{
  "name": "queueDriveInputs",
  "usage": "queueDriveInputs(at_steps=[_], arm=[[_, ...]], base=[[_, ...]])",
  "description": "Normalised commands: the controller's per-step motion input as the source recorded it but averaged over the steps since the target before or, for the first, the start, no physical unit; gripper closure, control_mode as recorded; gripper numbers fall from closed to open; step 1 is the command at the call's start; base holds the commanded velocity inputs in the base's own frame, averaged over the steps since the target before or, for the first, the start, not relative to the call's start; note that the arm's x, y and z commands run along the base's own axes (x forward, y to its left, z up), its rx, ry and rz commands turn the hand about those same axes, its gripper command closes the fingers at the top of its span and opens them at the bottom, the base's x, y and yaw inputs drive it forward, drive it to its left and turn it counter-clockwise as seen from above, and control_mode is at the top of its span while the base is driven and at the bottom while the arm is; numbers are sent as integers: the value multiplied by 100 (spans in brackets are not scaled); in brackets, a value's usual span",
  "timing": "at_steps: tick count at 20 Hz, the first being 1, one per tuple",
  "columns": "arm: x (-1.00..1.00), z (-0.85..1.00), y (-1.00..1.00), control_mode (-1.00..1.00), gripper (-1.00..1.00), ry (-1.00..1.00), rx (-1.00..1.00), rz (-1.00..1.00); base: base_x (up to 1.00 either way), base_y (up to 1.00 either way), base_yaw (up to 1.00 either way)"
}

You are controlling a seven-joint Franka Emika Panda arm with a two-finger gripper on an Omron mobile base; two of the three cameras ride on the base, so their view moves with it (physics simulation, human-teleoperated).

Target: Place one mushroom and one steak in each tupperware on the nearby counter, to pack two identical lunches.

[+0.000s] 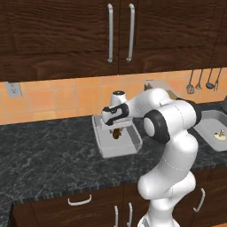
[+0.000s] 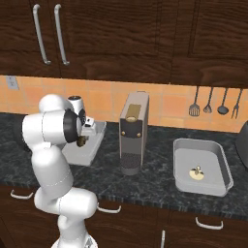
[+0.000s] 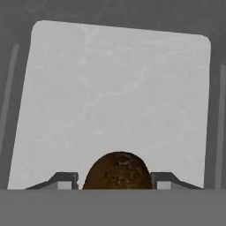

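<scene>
Still, our fingers [image 3: 117,181] grip the mushroom [image 3: 117,171] above the tupperware [image 3: 114,79], and we judge an early release could bounce it onto the surface [image 1: 48,146].

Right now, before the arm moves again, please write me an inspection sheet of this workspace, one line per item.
Surface: the counter is dark marbled stone, above wood drawers.
Job's things: the mushroom sits between the gripper's fingers, above the left tupperware, whose floor looks bare. The right tupperware holds a small pale item; what it is cannot be told. No steak seen.
Clutter: a tall grey appliance stands between the two containers.
Grippers: the gripper is shut on the mushroom.
Cables: nothing seen.
Surroundings: dark wall cabinets, an orange tiled wall, a wall socket, hanging utensils.
</scene>
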Motion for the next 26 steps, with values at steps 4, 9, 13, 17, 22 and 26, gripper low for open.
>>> queueDriveInputs(at_steps=[4,9,13,17,22,26], arm=[[3,12,0,-100,-100,1,0,0],[-65,51,-10,-100,-100,0,0,0],[-100,40,-28,-100,-100,0,0,0],[-100,18,-42,-100,-100,0,0,0],[-100,35,-41,-100,-100,-2,0,0],[-100,66,-37,-100,-100,-4,0,0]], base=[[0,0,0],[0,0,0],[0,0,0],[0,0,0],[0,0,0],[0,0,0]])
